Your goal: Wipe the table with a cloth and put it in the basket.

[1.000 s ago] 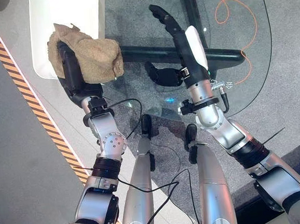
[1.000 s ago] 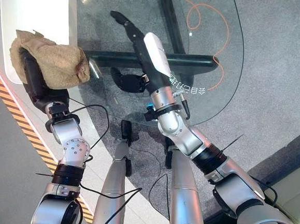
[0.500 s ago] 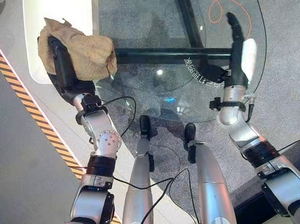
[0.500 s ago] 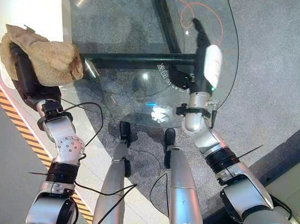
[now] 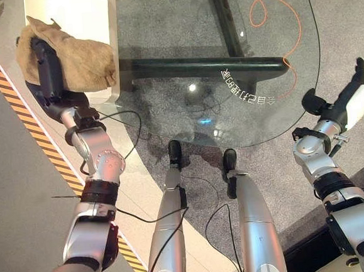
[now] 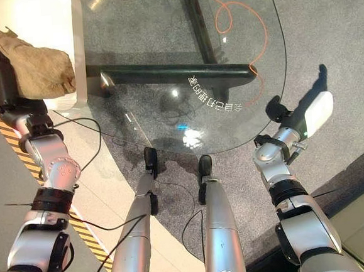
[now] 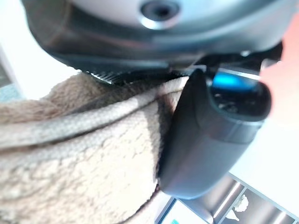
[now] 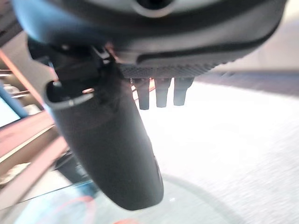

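An orange cord (image 5: 281, 16) loops on grey carpet (image 5: 344, 29) across from a hazard-striped floor edge (image 5: 16, 117)

Bright, even overhead light fills the head views. The glass table (image 5: 273, 97) carries small white glints of reflected lamps near its middle, and the white block (image 5: 65, 19) at the upper left is washed out nearly to pure white. Shadows on the grey carpet (image 5: 344, 29) are soft and faint. In the wrist views the near parts are badly out of focus: the tan cloth (image 7: 70, 158) keeps some texture, while the right hand (image 8: 107, 144) is a dark blur against an overexposed background.
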Tool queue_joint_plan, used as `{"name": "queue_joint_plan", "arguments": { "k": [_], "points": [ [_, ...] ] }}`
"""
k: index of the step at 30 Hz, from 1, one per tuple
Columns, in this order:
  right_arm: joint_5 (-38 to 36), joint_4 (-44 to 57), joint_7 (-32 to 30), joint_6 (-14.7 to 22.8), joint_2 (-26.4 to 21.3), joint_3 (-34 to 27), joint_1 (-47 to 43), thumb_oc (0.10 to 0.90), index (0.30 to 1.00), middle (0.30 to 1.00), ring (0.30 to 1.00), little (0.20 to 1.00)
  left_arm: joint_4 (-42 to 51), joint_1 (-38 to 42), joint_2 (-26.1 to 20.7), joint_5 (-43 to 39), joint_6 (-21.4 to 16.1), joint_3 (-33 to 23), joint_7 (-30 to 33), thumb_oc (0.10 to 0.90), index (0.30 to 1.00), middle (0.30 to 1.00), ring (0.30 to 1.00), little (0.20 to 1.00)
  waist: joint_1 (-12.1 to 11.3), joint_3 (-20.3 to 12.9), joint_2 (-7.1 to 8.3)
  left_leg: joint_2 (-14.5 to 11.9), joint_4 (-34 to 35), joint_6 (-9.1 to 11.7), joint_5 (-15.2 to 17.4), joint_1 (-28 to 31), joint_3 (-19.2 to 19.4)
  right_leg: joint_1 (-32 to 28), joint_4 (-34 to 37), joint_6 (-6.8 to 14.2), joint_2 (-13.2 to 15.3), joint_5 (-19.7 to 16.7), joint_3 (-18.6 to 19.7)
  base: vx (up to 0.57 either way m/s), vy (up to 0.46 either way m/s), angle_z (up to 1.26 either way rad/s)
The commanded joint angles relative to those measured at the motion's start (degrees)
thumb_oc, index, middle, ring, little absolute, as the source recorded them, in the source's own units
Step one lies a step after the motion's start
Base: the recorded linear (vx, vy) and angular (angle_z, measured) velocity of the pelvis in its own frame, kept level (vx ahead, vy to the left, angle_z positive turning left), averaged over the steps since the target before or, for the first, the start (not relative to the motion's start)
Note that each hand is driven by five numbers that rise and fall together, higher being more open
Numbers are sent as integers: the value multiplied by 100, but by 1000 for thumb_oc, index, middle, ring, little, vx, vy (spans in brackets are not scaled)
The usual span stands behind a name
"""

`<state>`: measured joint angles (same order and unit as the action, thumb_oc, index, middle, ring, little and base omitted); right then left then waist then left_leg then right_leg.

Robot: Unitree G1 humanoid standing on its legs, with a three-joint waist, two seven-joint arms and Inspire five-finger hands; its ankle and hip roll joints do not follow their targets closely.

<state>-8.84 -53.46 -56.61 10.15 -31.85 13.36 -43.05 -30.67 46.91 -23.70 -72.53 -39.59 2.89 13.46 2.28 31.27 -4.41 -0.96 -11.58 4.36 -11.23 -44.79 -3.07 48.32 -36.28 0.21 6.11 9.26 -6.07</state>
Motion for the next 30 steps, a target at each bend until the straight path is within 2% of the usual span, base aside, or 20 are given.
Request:
{"name": "queue_joint_plan", "arguments": {
  "k": [1, 5, 10, 15, 18, 19, 25, 30],
  "points": [
    [-270, -395, -215, 505, -460, -224, -252, 800, 900, 900, 900, 900, 10, 899, -761, 464, -642, -295, 65, 100, 300, 300, 300, 200, -57, -148, 224, 464, -716, -391, 1322, 332, 413, -436, 1297, 220, -492, -510, 156, -20, -2, -5],
    [-442, -845, -45, 591, -451, -248, -238, 800, 900, 900, 900, 900, -191, 1131, -940, 614, -642, -199, 417, 100, 300, 300, 300, 200, -55, -148, 231, 445, -716, -384, 1323, 324, 419, -439, 1310, 217, -499, -509, 159, 0, 0, 0],
    [-593, -1442, 192, 629, -391, -165, -235, 800, 900, 900, 900, 900, -737, 1620, -1265, 1241, -580, 66, 1202, 100, 300, 300, 300, 200, -18, -148, 233, 412, -715, -382, 1323, 332, 438, -451, 1334, 200, -494, -519, 159, 0, 0, 0],
    [-506, -1709, 504, 375, -345, -62, -172, 800, 900, 900, 900, 900, -1314, 2002, -1573, 2324, -313, 394, 2119, 100, 300, 300, 300, 200, 26, -148, 208, 388, -725, -377, 1282, 275, 470, -401, 1358, 170, -480, -554, 160, 0, 0, 0],
    [-594, -1831, 641, 369, -330, -35, -123, 800, 900, 900, 900, 900, -1531, 2112, -1667, 2631, -197, 526, 2342, 100, 300, 300, 300, 200, 38, -148, 199, 377, -729, -372, 1277, 252, 476, -377, 1351, 165, -476, -547, 158, 0, 0, 0],
    [-583, -1938, 753, 352, -296, -5, -27, 800, 900, 900, 900, 900, -1761, 2228, -1755, 2841, -88, 668, 2610, 100, 300, 300, 300, 200, 62, -148, 200, 369, -735, -364, 1273, 242, 481, -368, 1352, 158, -481, -541, 166, 0, 0, 0],
    [-441, -2115, 1017, 177, -211, 87, 121, 800, 900, 900, 900, 900, -2217, 2387, -1884, 3235, 247, 894, 2975, 100, 300, 300, 300, 200, 101, -148, 175, 363, -694, -361, 1254, 251, 494, -347, 1345, 143, -497, -529, 178, 1, 6, 0],
    [-186, -2089, 1199, 74, -44, 346, 260, 800, 900, 900, 900, 900, -2522, 2438, -1958, 3465, 667, 1022, 3160, 100, 300, 300, 300, 200, 150, -148, 163, 373, -652, -354, 1226, 244, 497, -301, 1343, 123, -528, -527, 208, 0, 0, 0]
  ]
}}
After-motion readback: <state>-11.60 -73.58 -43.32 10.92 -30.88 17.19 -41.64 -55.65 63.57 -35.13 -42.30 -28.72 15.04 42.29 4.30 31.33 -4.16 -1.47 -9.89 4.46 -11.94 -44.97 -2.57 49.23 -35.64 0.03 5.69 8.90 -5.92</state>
